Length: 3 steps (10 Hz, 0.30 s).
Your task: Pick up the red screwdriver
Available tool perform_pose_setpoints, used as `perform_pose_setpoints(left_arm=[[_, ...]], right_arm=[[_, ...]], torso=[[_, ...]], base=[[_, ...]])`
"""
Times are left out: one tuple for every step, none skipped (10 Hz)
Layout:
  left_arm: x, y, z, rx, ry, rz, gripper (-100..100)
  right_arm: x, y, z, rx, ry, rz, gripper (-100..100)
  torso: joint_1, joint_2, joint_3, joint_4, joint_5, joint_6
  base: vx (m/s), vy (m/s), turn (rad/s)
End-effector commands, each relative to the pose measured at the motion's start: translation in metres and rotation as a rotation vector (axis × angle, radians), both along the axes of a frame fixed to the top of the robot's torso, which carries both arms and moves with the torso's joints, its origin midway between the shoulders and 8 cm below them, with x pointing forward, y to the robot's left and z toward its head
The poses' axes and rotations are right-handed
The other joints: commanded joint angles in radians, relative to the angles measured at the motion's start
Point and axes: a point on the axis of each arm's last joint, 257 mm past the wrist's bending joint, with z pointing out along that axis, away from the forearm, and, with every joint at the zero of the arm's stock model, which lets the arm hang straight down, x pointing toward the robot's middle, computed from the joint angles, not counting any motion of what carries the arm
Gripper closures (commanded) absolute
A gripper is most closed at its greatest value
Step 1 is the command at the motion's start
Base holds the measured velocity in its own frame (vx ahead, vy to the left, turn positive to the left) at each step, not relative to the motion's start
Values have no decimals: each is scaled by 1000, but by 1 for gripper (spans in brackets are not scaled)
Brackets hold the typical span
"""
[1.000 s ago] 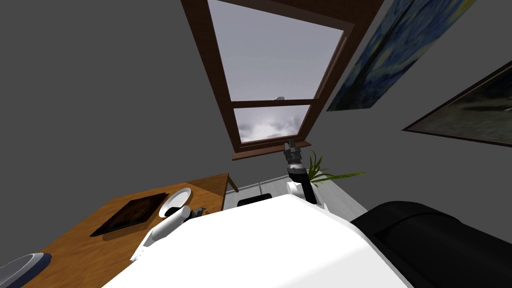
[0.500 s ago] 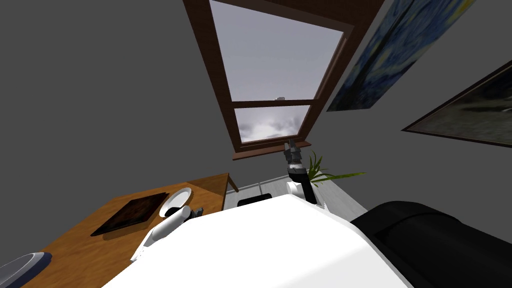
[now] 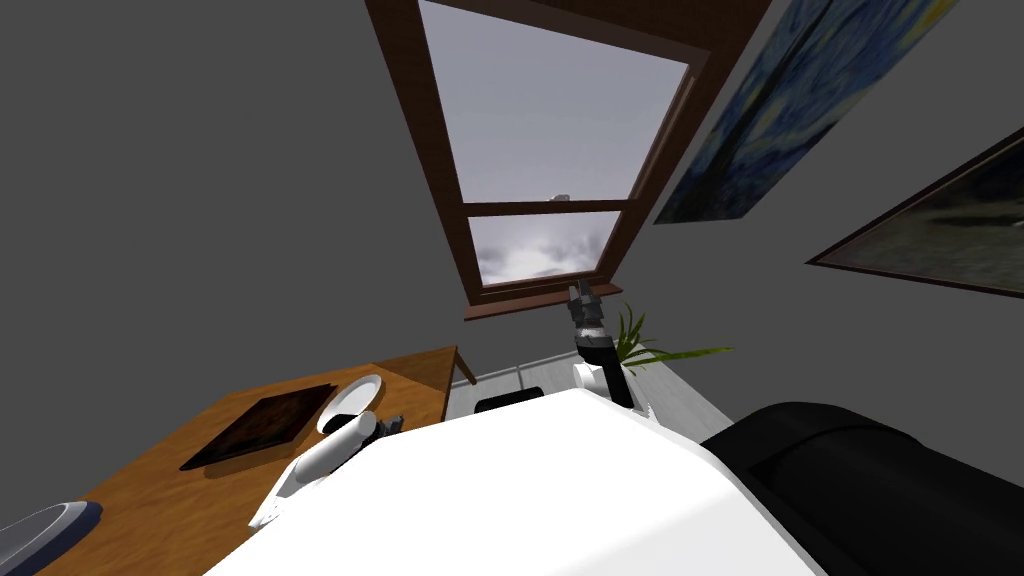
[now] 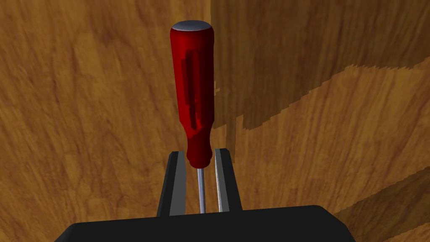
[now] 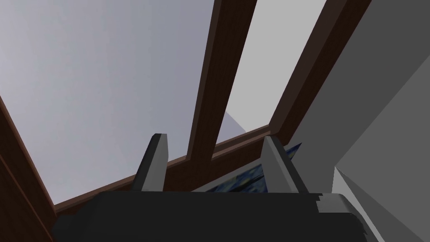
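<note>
Left tool (image 4: 199,153), angled down over the table (image 4: 84,105), grips the red screwdriver (image 4: 193,80).

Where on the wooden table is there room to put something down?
Bare tabletop lies between the dark board and the grey object, and on the far corner past the white bowl. Crowded beside the bowl, where the left gripper holds the red screwdriver.

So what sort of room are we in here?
Probably a living room or study in a house: a wood-framed window, paintings on the grey wall and a wooden table.
</note>
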Motion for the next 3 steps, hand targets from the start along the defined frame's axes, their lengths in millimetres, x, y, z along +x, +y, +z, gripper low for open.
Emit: perform_pose_setpoints(left_arm=[[-2,5,9,-1,3,-4,100],[-1,4,5,0,0,-2,100],[-2,4,6,-1,2,-3,0]], right_arm=[[0,0,0,0,0,0,0],[0,0,0,0,0,0,0],[0,0,0,0,0,0,0]], torso=[[0,0,0,0,0,0],[0,0,0,0,0,0],[1,0,0,0,1,0]], base=[[17,-40,19],[6,-16,8],[0,0,0]])
